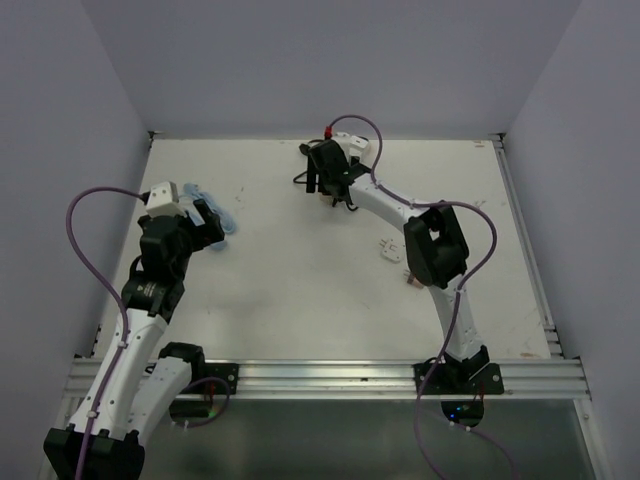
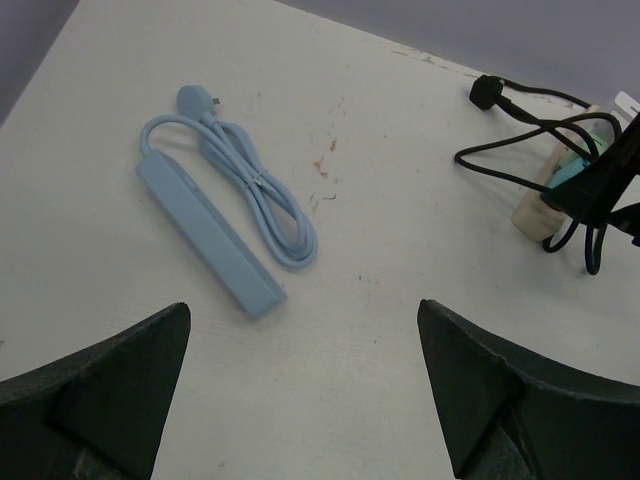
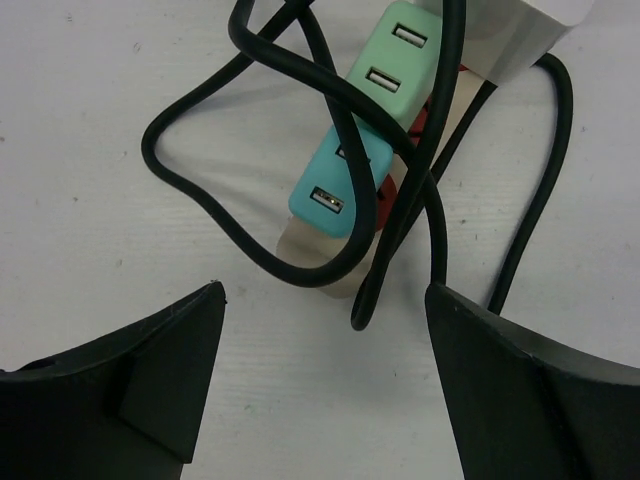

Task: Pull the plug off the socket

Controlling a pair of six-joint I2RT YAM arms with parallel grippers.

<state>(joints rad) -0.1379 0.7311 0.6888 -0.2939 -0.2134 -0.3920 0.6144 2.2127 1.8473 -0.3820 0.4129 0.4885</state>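
The socket (image 3: pixel 298 243), a cream power strip, lies at the far middle of the counter (image 1: pixel 280 290), directly under the right arm's camera. Three things sit plugged into it in a row: a teal USB block (image 3: pixel 335 180) nearest its end, a mint-green USB block (image 3: pixel 395 55) touching that, and a white block (image 3: pixel 525 35) beyond, cut off by the frame edge. The strip's own black cord (image 3: pixel 240 25) is the clutter here. It loops loosely over and around the strip, several strands crossing on top of the teal block and along the strip's side. Its black plug (image 2: pixel 487 92) lies free on the counter beyond the strip.

The right pincer (image 3: pixel 325 295) hovers just short of the strip's end, fingers spread wide with nothing between them and touching neither strip nor cord.

The left pincer (image 2: pixel 303 320) is also spread wide and holds nothing, hanging over the counter's left side. A light blue power strip (image 2: pixel 205 235) lies just ahead of it, its blue cord (image 2: pixel 262 185) coiled beside it, well apart from the cream strip.

Two small white pieces (image 1: pixel 388 248) lie near the right arm's elbow, too small to identify.
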